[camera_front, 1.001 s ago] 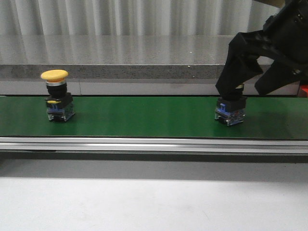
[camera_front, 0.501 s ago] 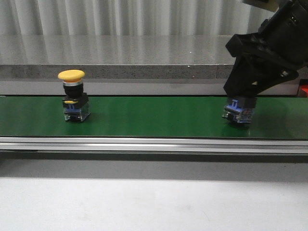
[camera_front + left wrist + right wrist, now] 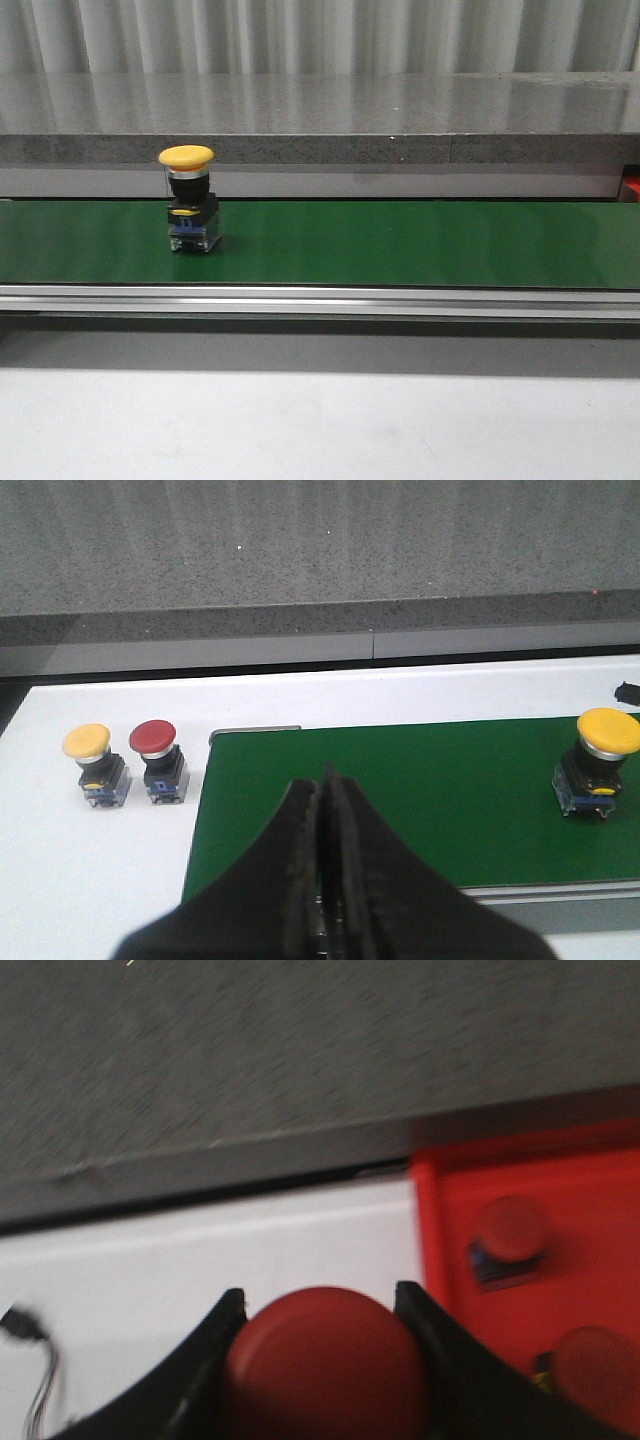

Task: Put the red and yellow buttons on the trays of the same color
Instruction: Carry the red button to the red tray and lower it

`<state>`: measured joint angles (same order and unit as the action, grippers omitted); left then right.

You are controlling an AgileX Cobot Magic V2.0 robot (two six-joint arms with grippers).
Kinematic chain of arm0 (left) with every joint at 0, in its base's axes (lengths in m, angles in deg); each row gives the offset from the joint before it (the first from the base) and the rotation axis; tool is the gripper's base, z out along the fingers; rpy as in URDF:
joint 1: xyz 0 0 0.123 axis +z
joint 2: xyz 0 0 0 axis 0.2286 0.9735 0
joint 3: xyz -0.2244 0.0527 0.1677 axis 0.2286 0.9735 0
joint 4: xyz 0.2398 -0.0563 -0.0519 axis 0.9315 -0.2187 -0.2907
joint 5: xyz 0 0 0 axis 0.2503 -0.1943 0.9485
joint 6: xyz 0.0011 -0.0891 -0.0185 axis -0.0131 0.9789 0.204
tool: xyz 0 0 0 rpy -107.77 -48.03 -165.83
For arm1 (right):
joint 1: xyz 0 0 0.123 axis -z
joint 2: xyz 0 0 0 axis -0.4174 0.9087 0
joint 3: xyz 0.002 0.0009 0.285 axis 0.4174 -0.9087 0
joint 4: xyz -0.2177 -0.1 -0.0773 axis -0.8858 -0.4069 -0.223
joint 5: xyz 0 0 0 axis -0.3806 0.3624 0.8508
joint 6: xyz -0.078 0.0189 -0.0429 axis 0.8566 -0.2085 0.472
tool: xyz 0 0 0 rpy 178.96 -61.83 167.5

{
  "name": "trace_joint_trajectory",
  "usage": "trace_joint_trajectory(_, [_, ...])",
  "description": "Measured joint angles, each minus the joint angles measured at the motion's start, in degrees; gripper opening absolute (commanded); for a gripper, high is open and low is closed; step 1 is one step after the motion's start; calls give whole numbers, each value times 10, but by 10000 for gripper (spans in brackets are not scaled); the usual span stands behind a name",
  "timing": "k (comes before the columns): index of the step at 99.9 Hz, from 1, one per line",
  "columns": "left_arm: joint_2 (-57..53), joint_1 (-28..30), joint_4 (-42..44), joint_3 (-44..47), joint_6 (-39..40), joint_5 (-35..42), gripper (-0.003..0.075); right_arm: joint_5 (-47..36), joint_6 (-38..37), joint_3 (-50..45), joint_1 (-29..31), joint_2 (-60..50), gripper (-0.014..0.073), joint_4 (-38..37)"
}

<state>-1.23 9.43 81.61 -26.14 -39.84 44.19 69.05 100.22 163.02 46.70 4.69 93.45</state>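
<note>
In the front view a yellow button (image 3: 187, 155) on a black and blue base stands upright on the green belt (image 3: 400, 245), left of the middle of the frame, with a grey stone ledge (image 3: 320, 120) running behind it; neither arm shows in this view. The left wrist view shows the left gripper (image 3: 326, 880) at the bottom middle of the frame, its two dark fingers (image 3: 300, 870) pressed flat together with nothing between them, hanging above the near end of the belt (image 3: 420, 800). The same yellow button (image 3: 607, 731) sits on the belt at the right edge of that frame. At the left of the frame, on the white table (image 3: 100, 860) just off the belt, a second yellow button (image 3: 87, 742) and a red button (image 3: 153, 737) stand upright side by side, close but not touching. In the right wrist view, which is blurred, the right gripper (image 3: 325, 1360) is clamped on a red button (image 3: 322, 1355), whose round cap fills the gap between the fingers at the bottom middle. To the right of the frame lies a red tray (image 3: 590, 1190) with two more red buttons in it, one (image 3: 510, 1230) nearer the middle and one (image 3: 595, 1360) at the lower right corner. A dark cable (image 3: 30, 1360) lies at the lower left on the white table.
</note>
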Motion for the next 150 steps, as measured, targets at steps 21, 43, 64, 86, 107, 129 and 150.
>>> trace_joint_trajectory(21, [0,0,0,0,0,0,-20,-23,-10,55,90,68,141,1])
trace_joint_trajectory(43, [0,0,0,0,0,0,-20,-24,-11,113,106,170,141,2])
trace_joint_trajectory(64, [0,0,0,0,0,0,-20,-27,-12,174,105,257,141,13])
trace_joint_trajectory(86, [0,0,0,0,0,0,-20,-33,-12,217,105,324,144,14])
trace_joint_trajectory(107, [0,0,0,0,0,0,-20,-35,-12,230,105,359,144,15])
trace_joint_trajectory(129, [0,0,0,0,0,0,-20,-50,-12,230,104,384,222,15])
trace_joint_trajectory(150, [0,0,0,0,0,0,-20,-62,-12,235,104,398,458,19])
